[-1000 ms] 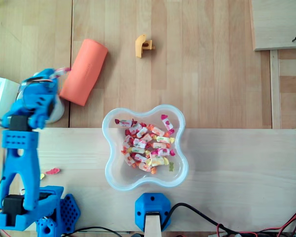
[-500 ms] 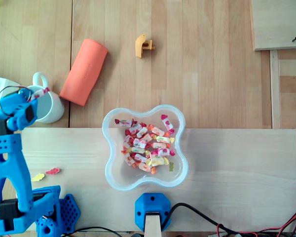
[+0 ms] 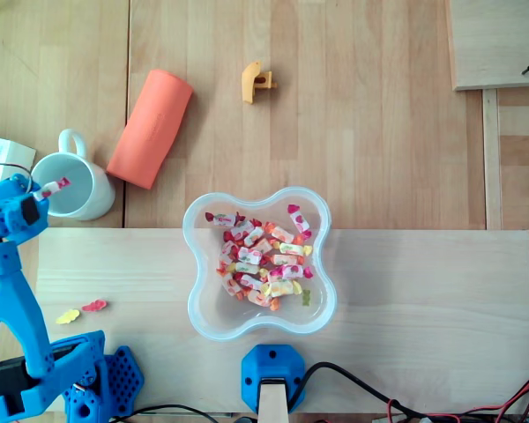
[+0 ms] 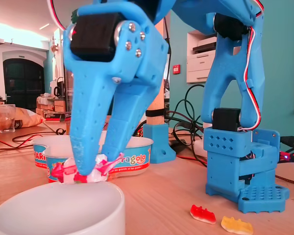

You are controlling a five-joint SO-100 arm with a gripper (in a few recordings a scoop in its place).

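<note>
My blue gripper [image 3: 42, 194] [image 4: 90, 170] is shut on a wrapped candy [image 3: 55, 186] [image 4: 94, 172] with a red and white wrapper. In the fixed view the candy hangs just above the white mug [image 4: 59, 208]. Seen from overhead, the candy sits over the left part of the mug [image 3: 75, 185], whose handle points up. To the right stands a clear wavy bowl [image 3: 203, 291] [image 4: 137, 155] holding several similar wrapped candies.
An orange cylinder [image 3: 150, 129] lies beyond the mug, and a small yellow part [image 3: 257, 81] lies further back. Two gummy sweets [image 3: 81, 310] [image 4: 203, 213] lie on the light board near the arm's base [image 4: 245, 166]. A blue mount [image 3: 269, 377] sits at the front edge.
In the overhead view the arm has drawn back toward the lower left, uncovering the mug. The candy stays in the gripper and now hangs over the mug's left side.
</note>
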